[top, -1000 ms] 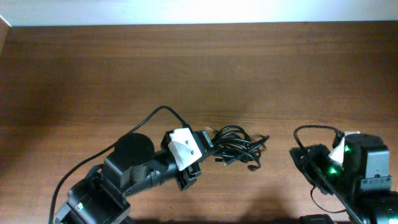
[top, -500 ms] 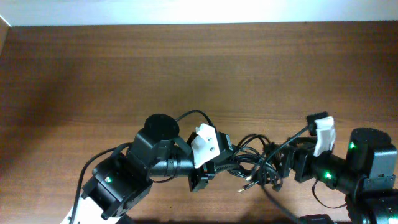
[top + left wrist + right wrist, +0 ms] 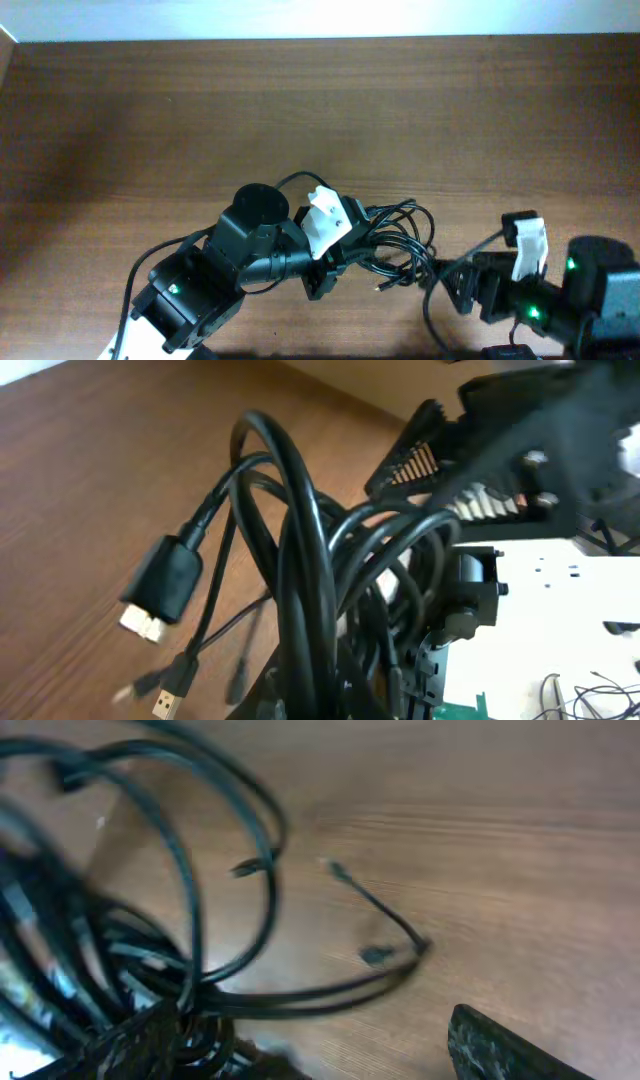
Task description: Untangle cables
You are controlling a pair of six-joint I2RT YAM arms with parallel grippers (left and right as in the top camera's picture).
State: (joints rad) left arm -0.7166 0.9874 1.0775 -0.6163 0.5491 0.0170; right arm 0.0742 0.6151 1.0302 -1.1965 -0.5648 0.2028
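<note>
A tangle of black cables [image 3: 395, 238] hangs bunched at the middle front of the wooden table. My left gripper [image 3: 350, 242] is shut on the bundle's left side. In the left wrist view the thick strands [image 3: 300, 560] run down into the jaws, and a chunky black plug [image 3: 160, 582] and a small USB plug [image 3: 165, 702] dangle to the left. My right gripper [image 3: 463, 286] stands open just right of the tangle, holding nothing. In the right wrist view, blurred loops [image 3: 180, 920] fill the left side and one dark fingertip [image 3: 500, 1050] shows at the lower right.
The brown table [image 3: 300, 100] stretches bare behind the arms up to a pale wall edge. Both arm bases crowd the front edge. A ridged finger of the right gripper [image 3: 430, 460] looms close behind the bundle in the left wrist view.
The right arm swung in from the far right to the tangle, opened its jaws wide, then drew back slightly toward the front. The left gripper shifted right, keeping the bundle.
</note>
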